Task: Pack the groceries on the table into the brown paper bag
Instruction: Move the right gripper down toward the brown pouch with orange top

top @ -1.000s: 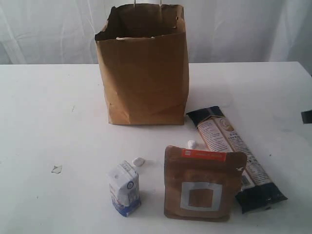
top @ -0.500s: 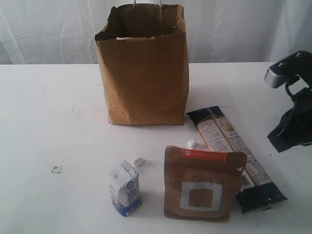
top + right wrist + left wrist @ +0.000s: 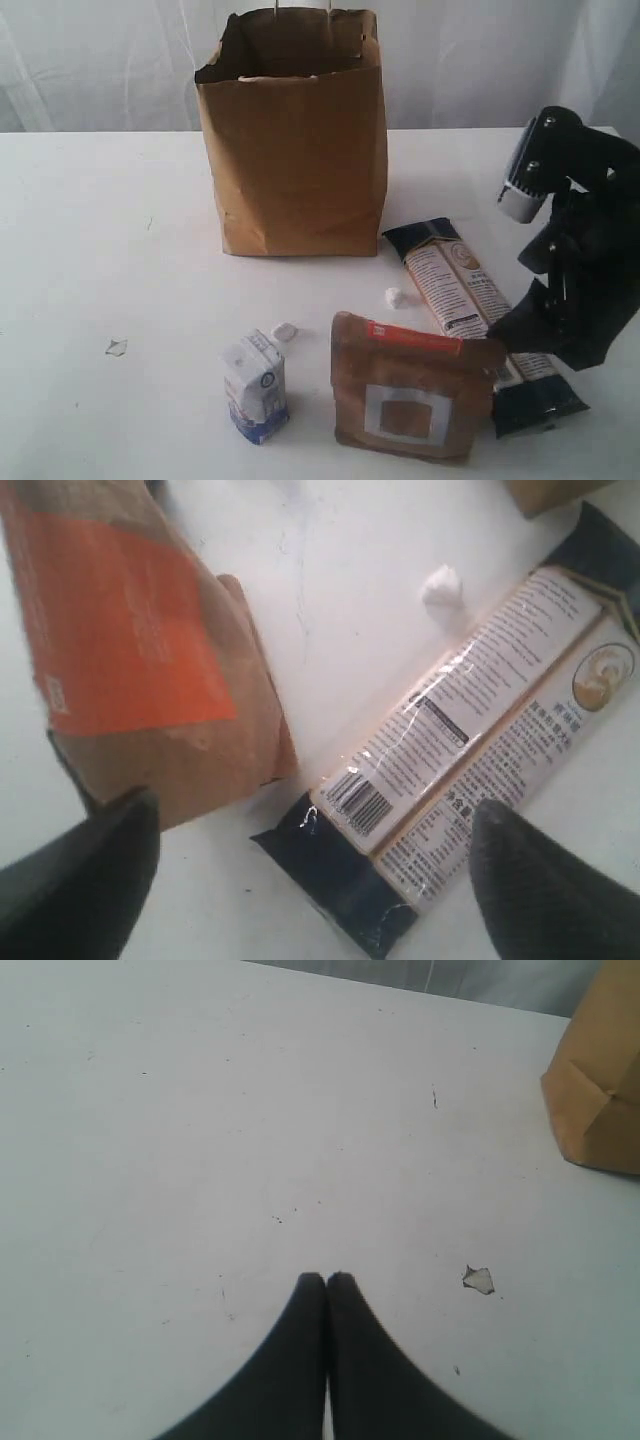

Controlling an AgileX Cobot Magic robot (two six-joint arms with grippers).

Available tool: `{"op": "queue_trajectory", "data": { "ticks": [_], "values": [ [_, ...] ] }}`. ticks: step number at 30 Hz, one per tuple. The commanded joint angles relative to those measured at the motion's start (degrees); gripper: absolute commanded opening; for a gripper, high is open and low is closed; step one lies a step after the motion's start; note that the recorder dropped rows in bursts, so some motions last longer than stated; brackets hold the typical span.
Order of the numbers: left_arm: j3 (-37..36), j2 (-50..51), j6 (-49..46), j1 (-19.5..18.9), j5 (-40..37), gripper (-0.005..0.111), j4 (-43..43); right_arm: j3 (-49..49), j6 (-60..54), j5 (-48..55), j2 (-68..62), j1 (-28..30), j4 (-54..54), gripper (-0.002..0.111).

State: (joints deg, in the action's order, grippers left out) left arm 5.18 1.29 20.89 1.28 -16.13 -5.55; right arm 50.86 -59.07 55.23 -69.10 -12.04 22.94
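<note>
The brown paper bag [image 3: 295, 140] stands open at the back of the table [image 3: 100, 230]. In front lie the small white-blue carton [image 3: 256, 388], the brown pouch [image 3: 410, 400], which leans, and the long dark packet [image 3: 455, 285]. My right gripper [image 3: 530, 335] is well above the packet and open. In the right wrist view the right gripper [image 3: 315, 880] spans the packet's dark end [image 3: 340, 865], with one finger [image 3: 90, 870] by the pouch [image 3: 140, 650]. My left gripper [image 3: 326, 1280] is shut and empty over bare table. The jar, can and yellow bottle are out of view.
Small white scraps [image 3: 395, 298] lie beside the carton [image 3: 285, 330] and beside the packet. A chipped mark [image 3: 117, 347] shows on the table's left. The bag's lower corner [image 3: 600, 1090] shows in the left wrist view.
My right arm has come in from the right and moved over the packet and pouch. The pouch now leans and has shifted slightly.
</note>
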Motion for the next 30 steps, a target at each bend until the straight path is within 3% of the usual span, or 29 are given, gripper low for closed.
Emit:
{"op": "queue_trajectory", "data": {
  "ticks": [1, 8, 12, 16, 21, 30],
  "values": [
    [-0.5, -0.2, -0.02, -0.26, 0.06, 0.0, 0.36, 0.5, -1.24, 2.17, 2.02, -4.15, 1.37, 0.084],
    [-0.5, -0.2, -0.13, -0.26, 0.06, 0.0, 0.36, 2.27, -6.95, -0.73, 6.86, -6.23, -1.97, 0.084],
    [-0.5, -0.2, -0.13, -0.26, 0.06, 0.0, 0.36, 4.35, 0.5, -1.05, 9.72, -6.23, 5.88, 0.084],
    [-0.5, -0.2, -0.13, -0.26, 0.06, 0.0, 0.36, 0.26, 5.2, -0.67, 7.32, -6.23, 16.06, 0.084],
    [-0.5, -0.2, -0.13, -0.26, 0.06, 0.0, 0.36, -5.1, 5.2, -2.2, 1.22, -6.23, 16.63, 0.084],
    [-0.5, -0.2, -0.13, -0.26, 0.06, 0.0, 0.36, -5.2, 5.2, -4.67, -5.8, -6.23, 13.3, 0.084]
  ]
}}
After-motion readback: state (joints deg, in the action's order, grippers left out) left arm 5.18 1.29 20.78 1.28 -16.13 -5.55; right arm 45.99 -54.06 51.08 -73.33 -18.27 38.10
